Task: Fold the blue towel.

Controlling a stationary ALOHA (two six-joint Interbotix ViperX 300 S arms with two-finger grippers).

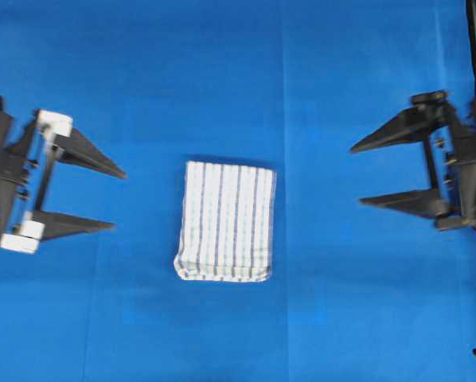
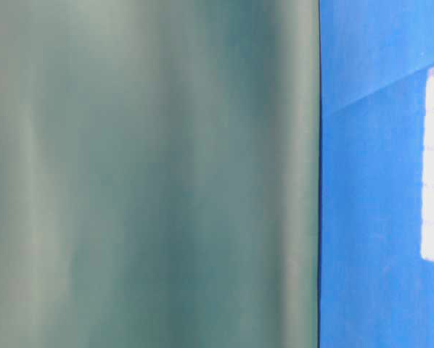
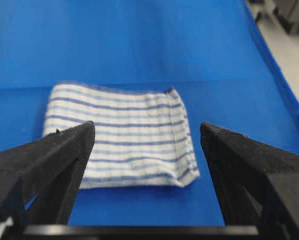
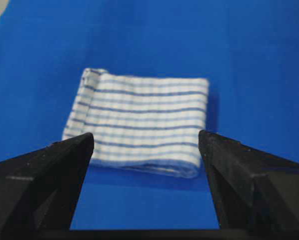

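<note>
The blue towel (image 1: 226,221), white with thin blue stripes, lies folded into a small thick rectangle in the middle of the blue table covering. It also shows in the left wrist view as the blue towel (image 3: 124,132) and in the right wrist view as the blue towel (image 4: 139,122). My left gripper (image 1: 119,199) stands open well to the left of it, touching nothing. Off to the right, my right gripper (image 1: 356,175) is open too, with nothing between its fingers. Both point at the towel from a distance.
The plain blue table covering (image 1: 238,72) spreads under everything. A grey-green blurred surface (image 2: 152,174) fills most of the table-level view. The table's right edge and grey floor (image 3: 289,45) show in the left wrist view.
</note>
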